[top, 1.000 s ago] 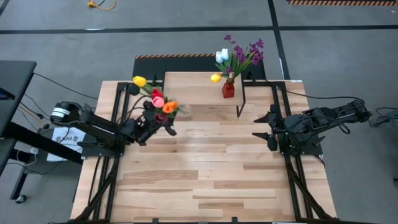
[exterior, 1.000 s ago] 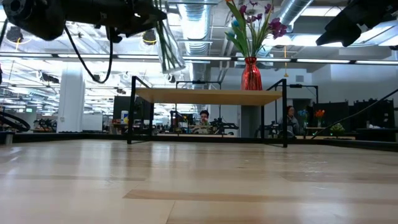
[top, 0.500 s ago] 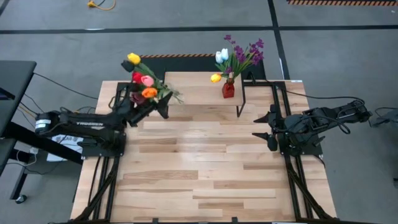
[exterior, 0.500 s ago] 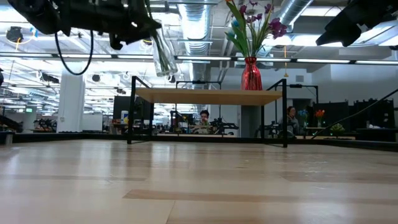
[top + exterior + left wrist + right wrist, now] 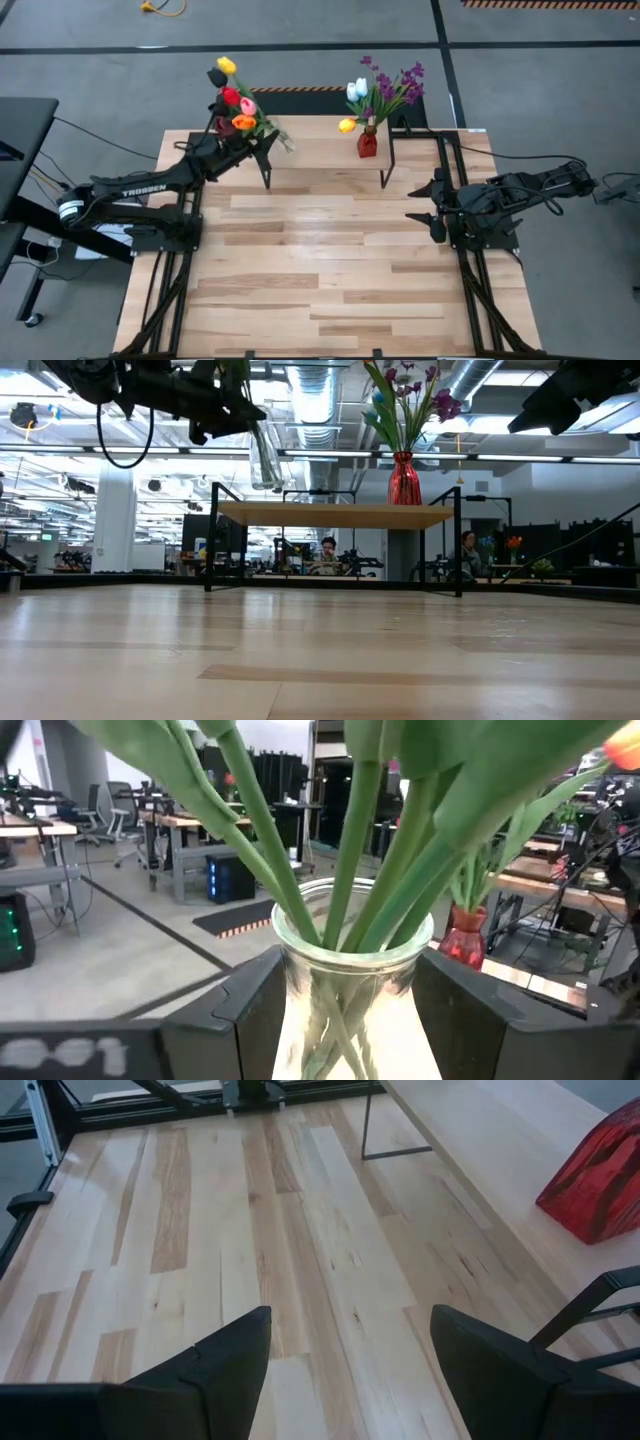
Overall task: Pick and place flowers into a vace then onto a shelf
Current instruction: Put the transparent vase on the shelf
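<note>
My left gripper [image 5: 247,152] is shut on a clear glass vase [image 5: 265,456] that carries yellow, red, pink and orange tulips [image 5: 233,98]. The vase hangs in the air near the left end of the small light-wood shelf [image 5: 335,513], above the level of its board. A red vase [image 5: 367,144] with white and yellow tulips and purple sprigs stands on the shelf by its base. In the left wrist view the green stems [image 5: 352,870] rise out of the glass mouth. My right gripper [image 5: 432,207] waits open at the table's right side. My left gripper holds the glass vase by its neck, just below the rim [image 5: 350,935], pinched between the two fingers [image 5: 250,1015], one on either side. The fingers come level from the table's left side. The vase is lifted clear, close to upright, with the flower heads leaning toward the far edge.
The shelf stands on thin black legs [image 5: 384,170] at the table's far edge, with bare board [image 5: 315,140] between the two vases. The wood-plank tabletop [image 5: 320,270] stretches toward the near edge. In the right wrist view the red vase [image 5: 598,1175] shows beside the shelf leg.
My left arm has reached toward the far edge and the shelf's left end, carrying the glass vase with it. The vase has tipped from a slant to nearly upright, and the tulip heads now stand beyond the table's far edge. The gripper has stayed shut on it.
</note>
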You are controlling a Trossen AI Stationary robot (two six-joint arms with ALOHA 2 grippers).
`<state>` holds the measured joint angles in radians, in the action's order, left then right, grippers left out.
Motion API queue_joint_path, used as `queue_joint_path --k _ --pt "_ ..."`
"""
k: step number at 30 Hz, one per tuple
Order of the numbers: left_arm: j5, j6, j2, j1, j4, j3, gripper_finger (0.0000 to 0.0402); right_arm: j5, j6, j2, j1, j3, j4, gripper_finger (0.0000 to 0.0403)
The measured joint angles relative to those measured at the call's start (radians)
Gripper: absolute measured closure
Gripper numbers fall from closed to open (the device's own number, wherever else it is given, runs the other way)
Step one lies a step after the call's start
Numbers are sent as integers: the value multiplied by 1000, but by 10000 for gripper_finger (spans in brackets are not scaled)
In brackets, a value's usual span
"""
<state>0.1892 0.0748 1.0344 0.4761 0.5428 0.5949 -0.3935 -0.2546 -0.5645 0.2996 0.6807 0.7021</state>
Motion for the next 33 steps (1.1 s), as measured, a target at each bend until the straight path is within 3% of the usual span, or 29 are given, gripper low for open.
queue_joint_path --k 5,16,24,33 --pt "-43 22 4 53 -18 0 216 0 0 0 -1 0 0 135" --pt "-126 50 135 103 -18 57 216 -1 0 0 -1 0 -9 135" --pt "-129 18 198 103 -115 141 216 -1 -8 0 -1 0 -7 135" --pt "-113 14 210 104 -131 153 216 -1 -8 0 -1 0 -7 135"
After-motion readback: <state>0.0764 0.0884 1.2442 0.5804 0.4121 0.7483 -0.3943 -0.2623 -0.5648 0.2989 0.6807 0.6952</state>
